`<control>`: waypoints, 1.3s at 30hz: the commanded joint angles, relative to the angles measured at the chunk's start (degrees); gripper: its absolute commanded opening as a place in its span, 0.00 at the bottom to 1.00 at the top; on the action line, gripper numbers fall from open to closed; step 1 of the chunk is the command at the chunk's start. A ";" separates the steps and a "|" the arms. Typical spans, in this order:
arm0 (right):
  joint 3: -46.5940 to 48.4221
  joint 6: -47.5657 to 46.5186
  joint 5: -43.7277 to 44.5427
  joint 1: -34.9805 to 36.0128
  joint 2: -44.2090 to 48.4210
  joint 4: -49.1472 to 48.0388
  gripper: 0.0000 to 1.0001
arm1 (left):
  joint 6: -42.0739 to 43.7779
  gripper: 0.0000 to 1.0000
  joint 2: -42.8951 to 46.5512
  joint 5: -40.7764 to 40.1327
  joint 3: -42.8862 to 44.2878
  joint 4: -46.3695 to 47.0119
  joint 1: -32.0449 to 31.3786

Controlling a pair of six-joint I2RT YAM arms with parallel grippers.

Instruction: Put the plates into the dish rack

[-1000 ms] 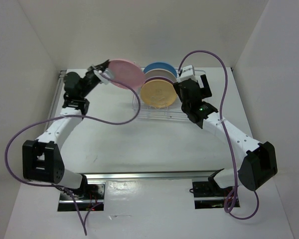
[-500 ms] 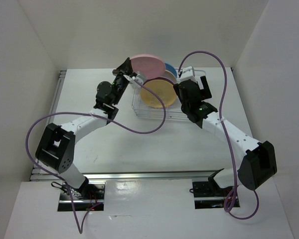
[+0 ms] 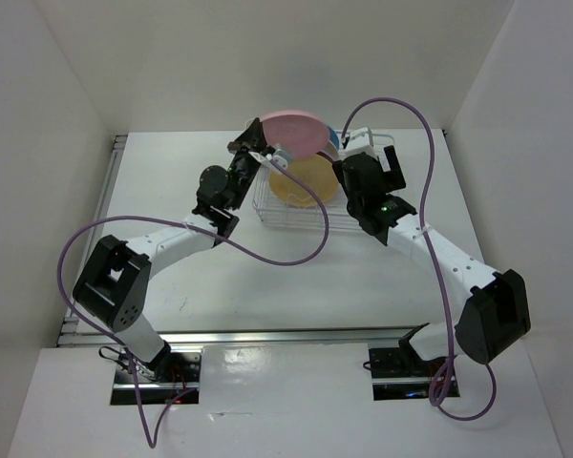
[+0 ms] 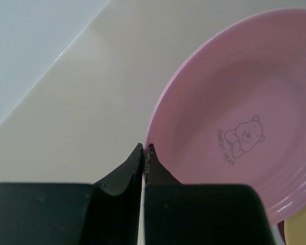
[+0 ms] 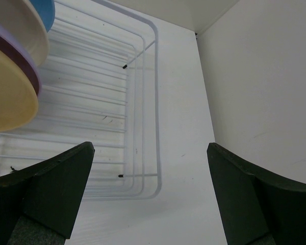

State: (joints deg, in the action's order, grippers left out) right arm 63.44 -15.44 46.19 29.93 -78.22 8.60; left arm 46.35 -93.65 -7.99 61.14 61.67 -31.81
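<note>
While the left claw (image 4: 144, 153) clamps on the rim of the pink plate (image 4: 234, 117), that plate extends ahead and right of it, over the left end of the dish rack (image 3: 272, 210). The right claw (image 5: 149, 153) stands apart, holding nothing, facing the rack's right end. The blue plate (image 5: 43, 10), cream plate (image 5: 20, 30), purple plate (image 5: 18, 57) and yellow-orange plate (image 5: 5, 97) stand on edge to its left.

White table (image 5: 181, 204) spreads beneath and between the right jaws; a white wall (image 5: 265, 76) rises just beyond the right-hand one.
</note>
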 commanded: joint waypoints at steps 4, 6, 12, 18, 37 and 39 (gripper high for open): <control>1.07 0.85 0.74 -0.40 -0.27 -0.95 1.00 | -0.47 0.00 3.20 1.13 0.03 4.60 -1.67; 0.54 0.85 0.74 -0.40 -0.27 -0.95 1.00 | -0.47 0.00 3.21 1.66 -0.58 3.90 -1.67; 0.54 1.38 0.74 -0.40 -0.27 -0.95 1.00 | -1.52 0.00 1.80 0.52 -2.34 3.90 -3.78; -0.69 1.90 0.74 -0.40 0.26 -0.95 1.00 | -1.00 0.00 -1.53 -0.54 -2.35 3.37 -4.41; -0.69 2.43 0.74 -0.93 -0.27 0.63 1.00 | -8.81 0.00 -9.89 9.21 -2.87 0.83 1.93; -0.69 2.43 0.74 -0.93 -0.27 0.63 1.00 | -8.82 0.00 -10.42 9.83 -2.87 0.82 1.41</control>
State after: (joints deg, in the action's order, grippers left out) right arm 62.92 -13.96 46.19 29.36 -78.28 8.88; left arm 39.88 -103.48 -0.67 57.84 58.61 -30.26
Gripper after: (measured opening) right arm 0.999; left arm 0.016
